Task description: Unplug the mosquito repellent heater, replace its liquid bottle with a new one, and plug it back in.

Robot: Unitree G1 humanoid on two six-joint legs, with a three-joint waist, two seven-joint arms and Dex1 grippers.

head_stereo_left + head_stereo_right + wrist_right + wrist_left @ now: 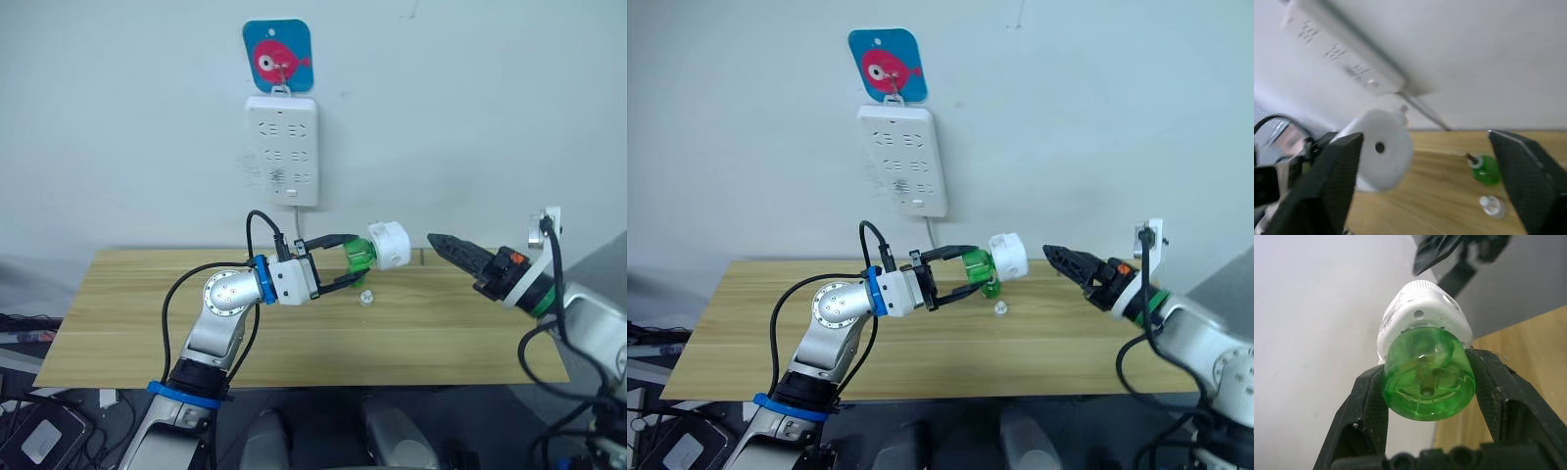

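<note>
Above the counter (pixel 147 323) my left hand (pixel 342 261) clamps the heater's (pixel 390 245) bottle (pixel 1427 377), right hand (pixel 1425 191) spread; misaligned closure could knock it loose.

A long wooden bench (pixel 294 333), pale brown, set against the white wall (pixel 118 127). On its top, near the back edge and about the middle, a small clear cap (pixel 365 297). In the right wrist view, a little green bottle (pixel 1485 170) standing upright on the wood, with the clear cap just beside it. Most of the top bare.
</note>
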